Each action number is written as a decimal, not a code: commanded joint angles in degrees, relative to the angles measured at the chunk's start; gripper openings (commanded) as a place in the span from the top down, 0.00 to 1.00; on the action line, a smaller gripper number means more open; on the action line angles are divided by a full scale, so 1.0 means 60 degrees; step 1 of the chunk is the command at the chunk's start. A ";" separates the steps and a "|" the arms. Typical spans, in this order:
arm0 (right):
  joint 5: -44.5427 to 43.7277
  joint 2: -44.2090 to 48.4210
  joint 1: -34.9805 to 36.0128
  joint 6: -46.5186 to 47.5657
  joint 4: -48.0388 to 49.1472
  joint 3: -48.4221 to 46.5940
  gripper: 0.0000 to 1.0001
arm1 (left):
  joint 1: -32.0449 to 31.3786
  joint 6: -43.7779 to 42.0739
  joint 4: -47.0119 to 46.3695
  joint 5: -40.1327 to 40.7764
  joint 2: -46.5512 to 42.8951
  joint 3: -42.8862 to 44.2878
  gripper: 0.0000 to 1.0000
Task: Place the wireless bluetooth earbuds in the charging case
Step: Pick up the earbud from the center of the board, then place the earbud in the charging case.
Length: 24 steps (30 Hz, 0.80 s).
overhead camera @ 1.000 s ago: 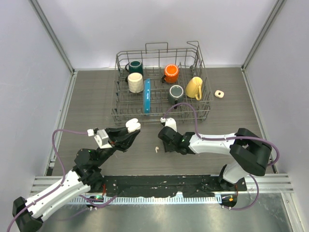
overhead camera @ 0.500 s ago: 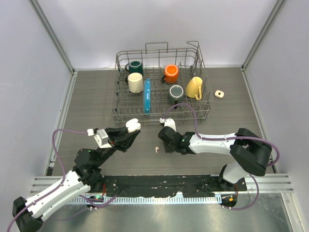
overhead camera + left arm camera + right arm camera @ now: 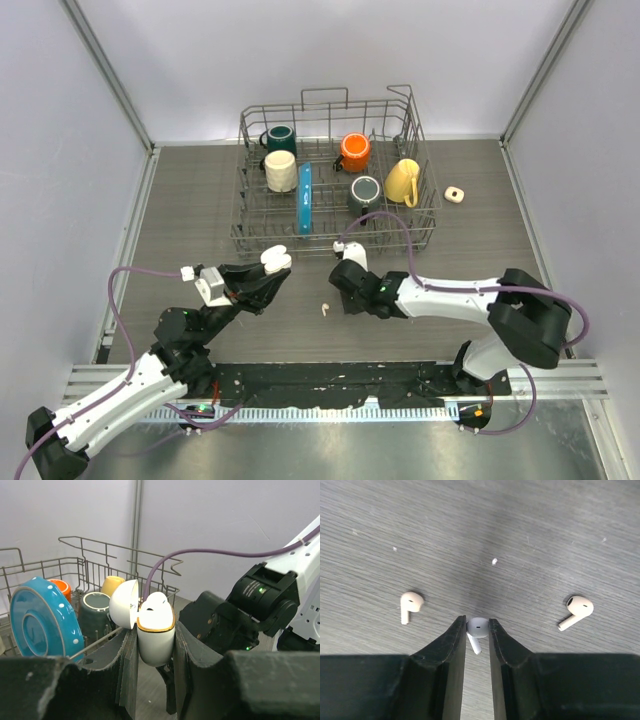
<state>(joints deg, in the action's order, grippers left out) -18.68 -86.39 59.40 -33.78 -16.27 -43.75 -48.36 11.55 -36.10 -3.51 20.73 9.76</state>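
Pale walls box in a grey wood-grain bench (image 3: 200, 200). A wire dish rack (image 3: 270, 240) at the back holds mugs (image 3: 282, 170) and a blue plate (image 3: 305, 198), none of it part of this job.

The left gripper (image 3: 156, 645) has its jaws closed on the lower half of the charging case (image 3: 156, 630). It holds the case upright above the bench, with the lid (image 3: 124, 604) swung back. Gripped low like this, the opening stays bare and faces up and toward the other arm, which looks meant to let something be dropped in from above. A rounded white shape rises above the gold rim; I cannot tell whether it is an earbud already seated.

The right gripper (image 3: 476, 622) is down at the bench, its jaws narrowed onto an earbud (image 3: 478, 627). They pinch the rounded head, and the stem trails down between them. The earbud appears to be at bench level, not yet lifted. Holding the head leaves the stem free, which should suit sliding it stem-first into a socket.

Two other earbuds (image 3: 410, 605) lie loose on the bench, one on either side of the jaws and apart from them, so this pinch touches neither.

My guess is the next move calls for a straight lift, then a short carry to the waiting case just to the left. With so small a piece, a twist in the grip is the main risk.
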 commanded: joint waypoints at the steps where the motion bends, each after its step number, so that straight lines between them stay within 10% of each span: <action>1: -0.0563 0.1488 0.0047 -0.0579 0.0235 -0.0312 0.88 | 0.0003 -0.0021 -0.0429 0.0072 0.0089 0.0014 1.00; 24: -0.4460 0.5947 0.2390 0.0001 0.6152 0.0245 0.99 | 0.0018 -0.0050 -0.2084 0.0014 0.1568 0.0058 1.00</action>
<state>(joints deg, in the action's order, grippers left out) -40.12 -51.31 71.66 -40.34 7.35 -42.26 -48.36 11.60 -43.09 -3.49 29.19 9.63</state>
